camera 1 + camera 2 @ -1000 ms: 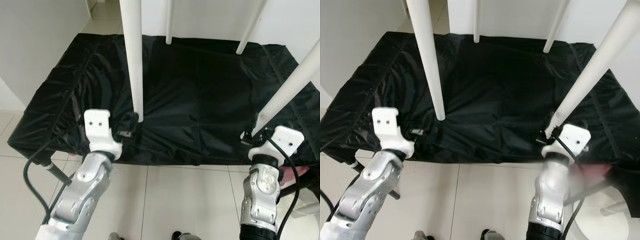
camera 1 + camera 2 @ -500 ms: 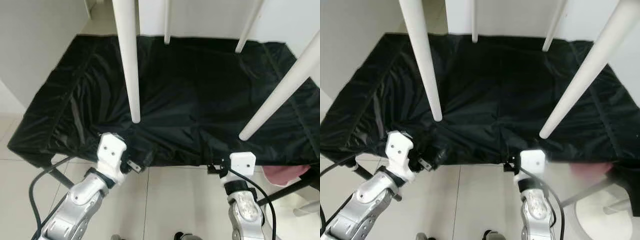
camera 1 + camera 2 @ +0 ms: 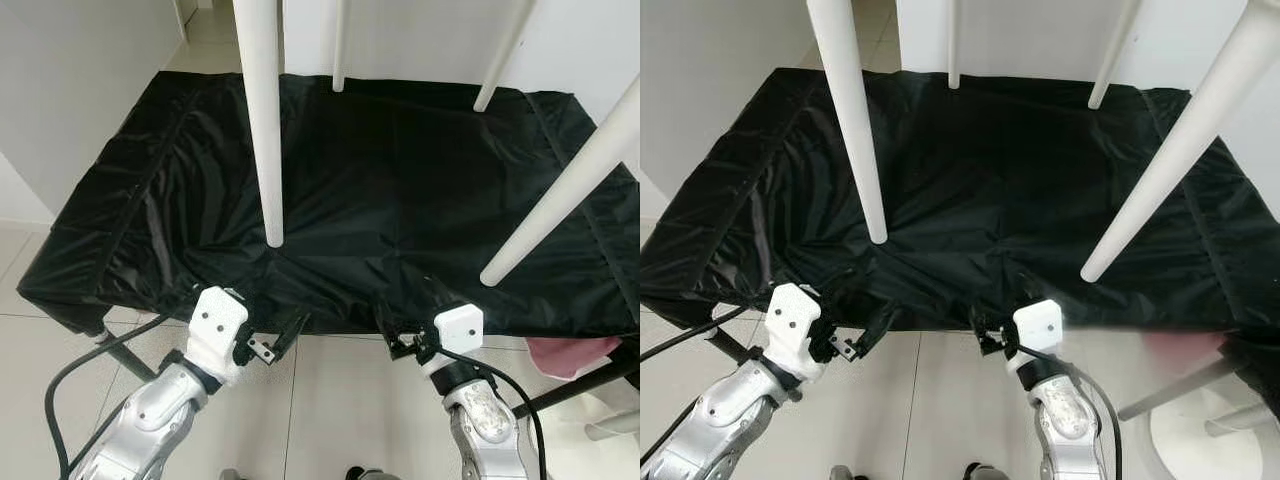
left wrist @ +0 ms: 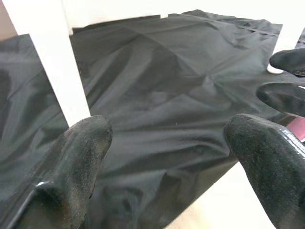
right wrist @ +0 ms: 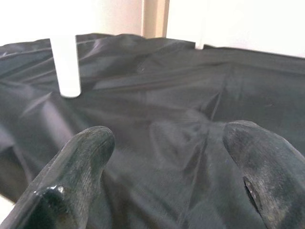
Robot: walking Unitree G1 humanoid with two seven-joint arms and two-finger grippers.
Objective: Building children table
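Ahead of both tools lies a black, wrinkled cloth (image 3: 400,180) draped over a counter, its near edge hanging down just behind the fingertips; pale floor tiles (image 3: 330,410) show below that edge and plain light walls (image 3: 70,90) close the room on the far side and to the left. The left tool (image 3: 285,335) sits low at the cloth's near edge, its two black fingers (image 4: 76,162) spread wide with nothing between them. The right tool (image 3: 400,335) is at the same edge, close beside the left one, also spread wide and empty (its wrist view looks out between the fingers across the cloth). The children table shows as four white legs: one leg (image 3: 262,130) ends over the cloth just beyond the left tool, another leg (image 3: 560,200) slants up beyond and to the right of the right tool, and two far legs (image 3: 340,45) (image 3: 500,55) stand over the cloth's back edge. All four are cut off at the upper frame, so the tabletop they join cannot be seen, nor whether the leg tips touch the cloth. Right of the right tool, a pink object (image 3: 575,352) under the cloth's corner is too blurred to identify.
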